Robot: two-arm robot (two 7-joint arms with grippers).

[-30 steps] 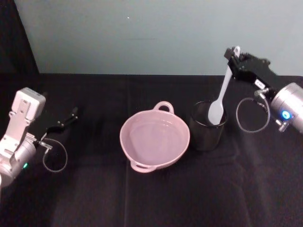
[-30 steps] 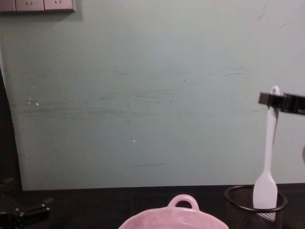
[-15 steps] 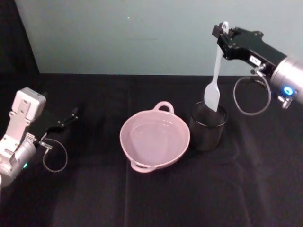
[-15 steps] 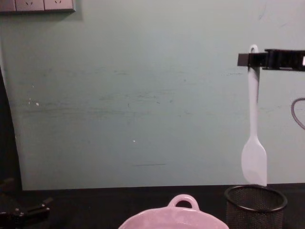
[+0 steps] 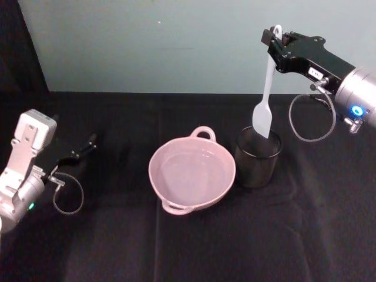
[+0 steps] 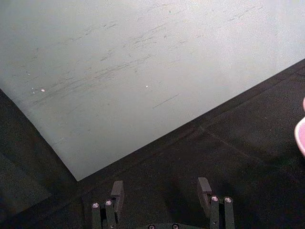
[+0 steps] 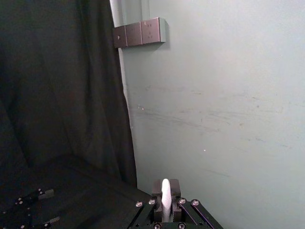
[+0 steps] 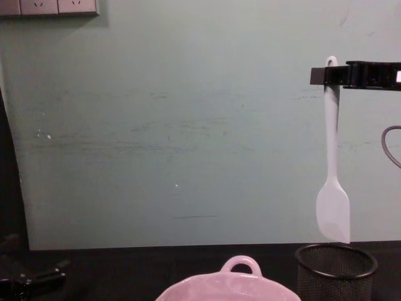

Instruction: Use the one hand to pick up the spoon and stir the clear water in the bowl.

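Spoon (image 5: 265, 94) hangs just above cup (image 5: 257, 157), clamped in right gripper (image 5: 275, 42); next, carry over bowl (image 5: 154, 170), lower into water (image 5: 191, 170); left gripper (image 6: 159, 188) parked at table's left, jaws apart.

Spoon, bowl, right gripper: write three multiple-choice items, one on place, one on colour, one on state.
1. Where is the blade of the spoon?
A. inside the bowl
B. hanging above the mesh cup
C. flat on the table

2. What colour is the bowl?
A. pink
B. blue
C. white

3. What state is the right gripper in?
A. open, empty
B. shut on the spoon
C. shut on the bowl's handle

Key:
1 B, the chest view shows the blade hanging clear over the cup's rim.
2 A, its rim and inside are pale pink.
3 B, it clamps the handle's top end.
The left gripper sits open and idle on the robot's left.
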